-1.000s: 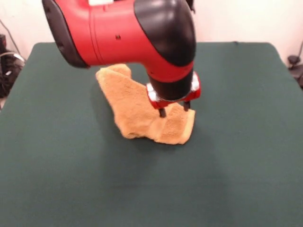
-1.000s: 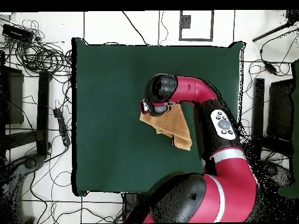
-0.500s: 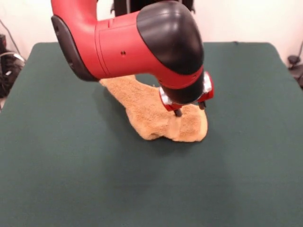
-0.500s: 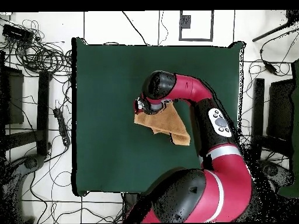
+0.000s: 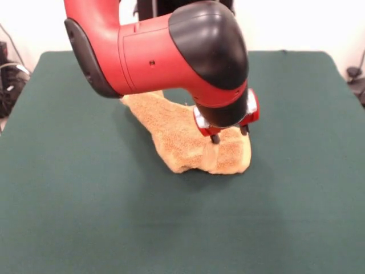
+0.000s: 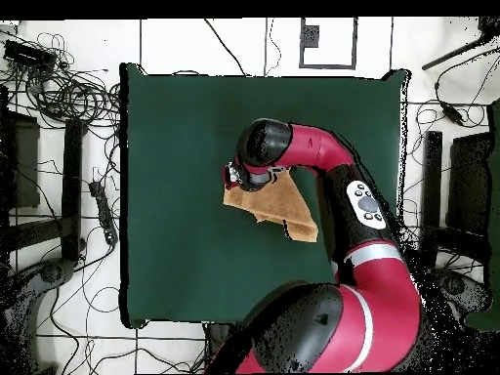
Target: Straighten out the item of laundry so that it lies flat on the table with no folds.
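The item of laundry (image 5: 179, 134), an orange-tan terry towel, lies bunched and folded near the middle of the green table (image 5: 85, 222). Its right-hand end is pulled up in a ridge to my gripper (image 5: 230, 135), whose two dark fingertips (image 5: 215, 138) press into the cloth on either side of that ridge. In the overhead view the towel (image 6: 281, 207) forms a narrow wedge trailing from the gripper (image 6: 234, 179) toward the robot's base. The arm's red and black wrist hides the towel's upper part in both views.
The red arm (image 5: 148, 51) hangs low over the far half of the table. Around the table (image 6: 176, 146), cables and dark equipment (image 6: 59, 98) lie on the floor.
The gripper has moved to the right in the front view, dragging the towel's held end along. The towel has stretched out lower and longer; in the last half second it barely moved.
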Controlling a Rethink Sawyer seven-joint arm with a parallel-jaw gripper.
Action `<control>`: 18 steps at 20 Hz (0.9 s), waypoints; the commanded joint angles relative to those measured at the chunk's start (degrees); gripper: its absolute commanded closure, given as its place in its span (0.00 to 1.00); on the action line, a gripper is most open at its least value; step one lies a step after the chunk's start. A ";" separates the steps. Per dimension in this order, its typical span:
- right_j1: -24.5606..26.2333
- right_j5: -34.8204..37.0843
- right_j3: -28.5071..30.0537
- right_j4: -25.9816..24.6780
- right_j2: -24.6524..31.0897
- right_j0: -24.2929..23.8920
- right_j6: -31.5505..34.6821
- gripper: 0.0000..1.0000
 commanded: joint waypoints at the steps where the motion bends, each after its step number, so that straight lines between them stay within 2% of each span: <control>1: 0.87 -13.79 6.25 -1.61 2.48 4.15 3.20 0.00; 8: -0.03 -15.12 5.48 -2.08 -0.02 6.20 6.01 0.00; 12: -0.11 -12.98 4.11 -2.55 -1.74 7.95 6.49 0.00; 13: -0.05 -12.55 3.74 -2.14 -2.24 8.36 6.08 1.00; 18: -0.05 -12.08 2.87 -2.34 -2.71 8.96 4.77 1.00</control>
